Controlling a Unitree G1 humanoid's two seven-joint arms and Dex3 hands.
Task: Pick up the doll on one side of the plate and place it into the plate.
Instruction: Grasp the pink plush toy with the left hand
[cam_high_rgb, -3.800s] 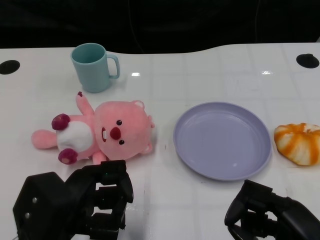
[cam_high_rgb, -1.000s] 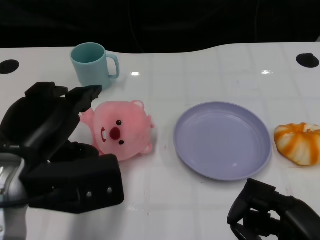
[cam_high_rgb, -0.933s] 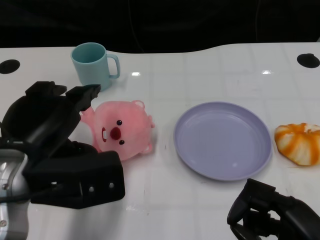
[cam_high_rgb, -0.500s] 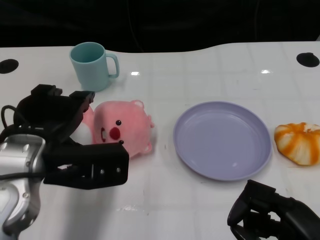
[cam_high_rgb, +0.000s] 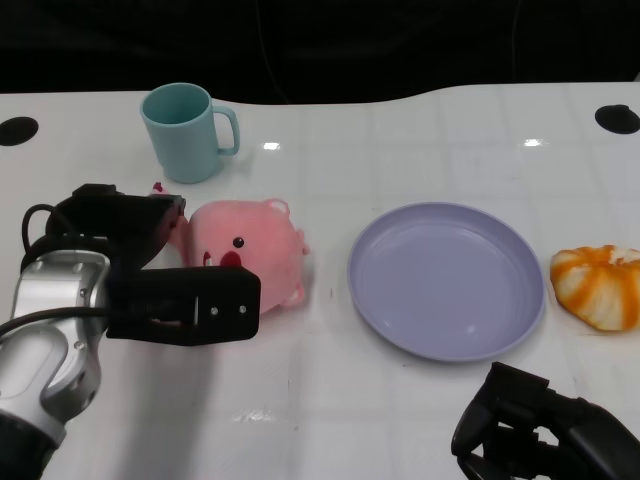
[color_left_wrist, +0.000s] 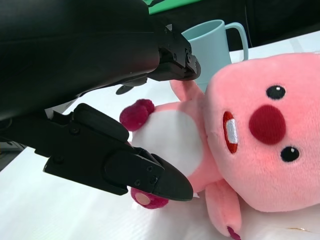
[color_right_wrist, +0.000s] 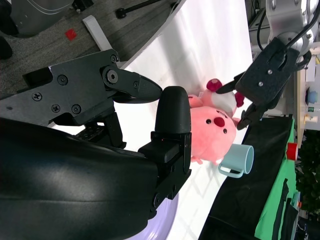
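The pink plush doll (cam_high_rgb: 250, 250) lies on its back on the white table, left of the lilac plate (cam_high_rgb: 445, 280). My left hand (cam_high_rgb: 150, 270) is down over the doll's body and hides it in the head view, so only the head shows. In the left wrist view the doll (color_left_wrist: 250, 135) has black fingers (color_left_wrist: 125, 165) on either side of its white belly, spread apart and not closed on it. The right wrist view shows the left hand (color_right_wrist: 265, 75) straddling the doll (color_right_wrist: 212, 125). My right hand (cam_high_rgb: 540, 435) hovers over the near edge, fingers loosely bent, holding nothing.
A teal cup (cam_high_rgb: 185, 130) stands just behind the doll and the left hand. An orange-and-white striped soft object (cam_high_rgb: 598, 285) lies right of the plate. Two black holes (cam_high_rgb: 617, 118) mark the table's far corners.
My left hand has moved across from the near edge to over the doll, with its fingers now either side of the body. The doll, plate and right hand have stayed put.
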